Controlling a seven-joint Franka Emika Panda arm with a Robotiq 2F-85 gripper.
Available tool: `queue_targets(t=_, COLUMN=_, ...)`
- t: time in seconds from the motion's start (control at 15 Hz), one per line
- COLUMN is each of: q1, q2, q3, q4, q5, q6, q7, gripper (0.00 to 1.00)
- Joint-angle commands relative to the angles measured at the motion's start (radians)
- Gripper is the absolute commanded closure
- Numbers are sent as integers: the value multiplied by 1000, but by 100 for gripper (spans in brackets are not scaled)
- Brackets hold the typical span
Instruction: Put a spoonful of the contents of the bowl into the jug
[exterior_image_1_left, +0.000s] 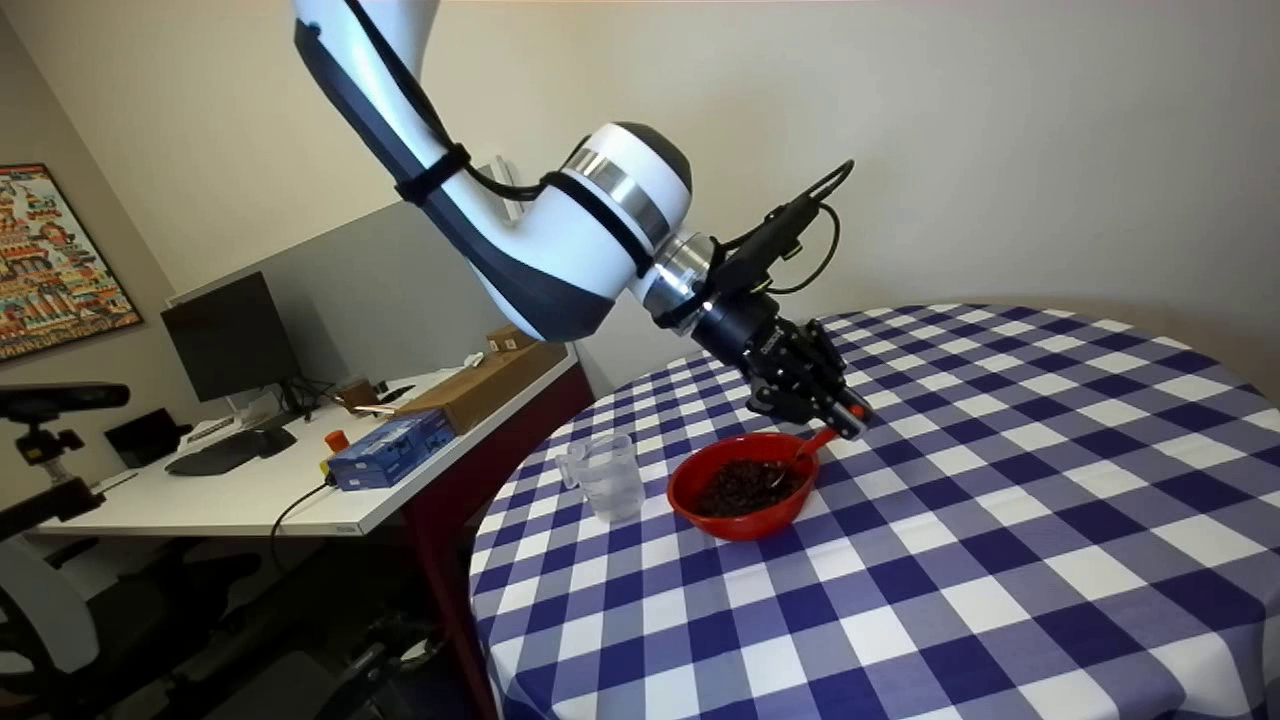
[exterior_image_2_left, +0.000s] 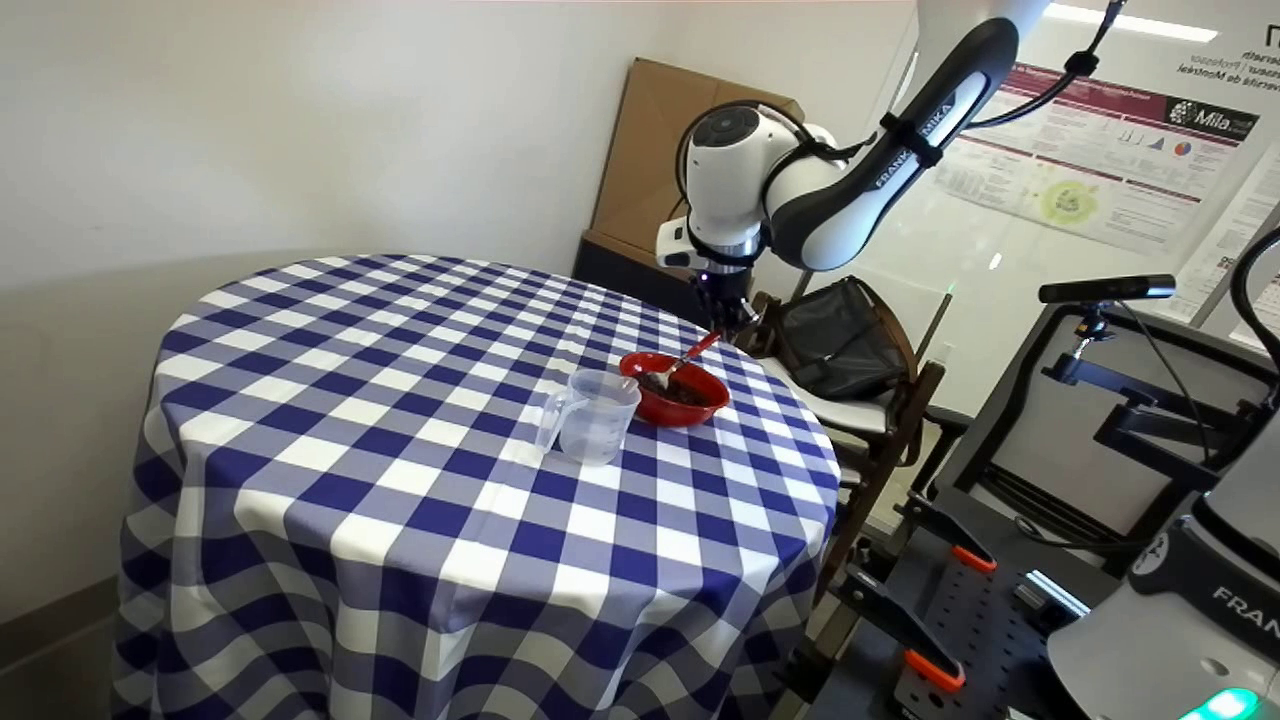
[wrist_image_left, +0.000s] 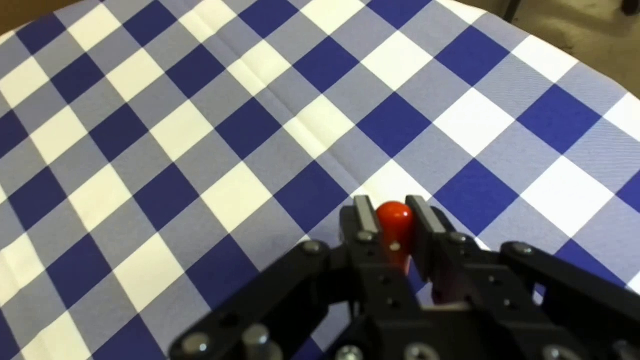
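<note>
red-handled spoon (exterior_image_1_left: 815, 444) pinched in the pincer (wrist_image_left: 395, 215). scoop under the dark contents (exterior_image_1_left: 740, 490), then lift level out of the bowl (exterior_image_1_left: 742, 529).

Bowl (exterior_image_1_left: 742, 527) between fingers (wrist_image_left: 367, 217) and jug (exterior_image_2_left: 597, 425); room above jug.

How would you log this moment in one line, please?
gripper: shut on spoon handle | spoon head: in red bowl | jug: beside bowl, looks empty

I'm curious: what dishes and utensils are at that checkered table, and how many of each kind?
Bowl: 1, red
Jug: 1, see-through
Spoon: 1, red-handled, its lower end in the bowl
Total: 3
</note>
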Motion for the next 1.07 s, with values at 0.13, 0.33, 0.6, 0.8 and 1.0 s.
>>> queue_targets(t=0.13, q1=-26, q2=5, q3=32, q4=16, q5=196, q6=-126, q7=-155, gripper=95)
queue_targets(t=0.33, q1=-25, q2=5, q3=35, q4=21, q5=271, q6=-172, q7=-218, gripper=95)
queue_targets(t=0.6, q1=-20, q2=6, q3=39, q4=28, q5=344, q6=-202, q7=-279, gripper=95)
queue_targets(t=0.8, q1=-17, q2=7, q3=40, q4=33, q5=373, q6=-204, q7=-309, gripper=95)
queue_targets(t=1.0, q1=-17, q2=9, q3=40, q4=41, q5=397, q6=-197, q7=-328, gripper=95)
